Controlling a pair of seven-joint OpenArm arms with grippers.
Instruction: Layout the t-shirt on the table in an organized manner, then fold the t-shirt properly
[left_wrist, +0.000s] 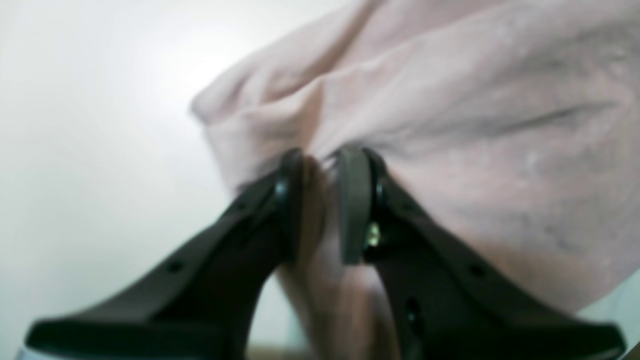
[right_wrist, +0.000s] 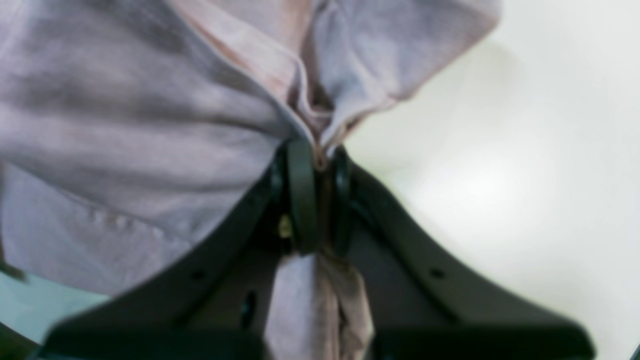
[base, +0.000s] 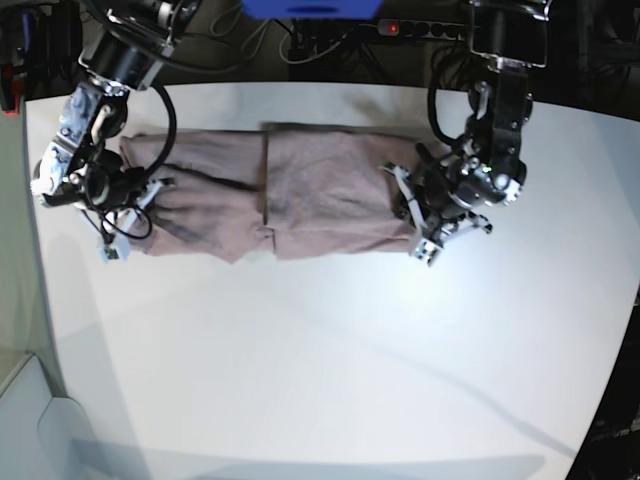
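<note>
Both pincers at t-shirt (base: 300, 195) ends, only right one clamped: left pincer (left_wrist: 322, 165) frame right, right pincer (right_wrist: 317, 157) frame left, likely to pull band flat on counter (base: 330, 370).

Black arms w/ looped cables; matte black end effector (left_wrist: 325, 165) fingers, brass screw.

Both wrist views blurred; t-shirt (left_wrist: 450, 125) cut off (top, right edges).
</note>
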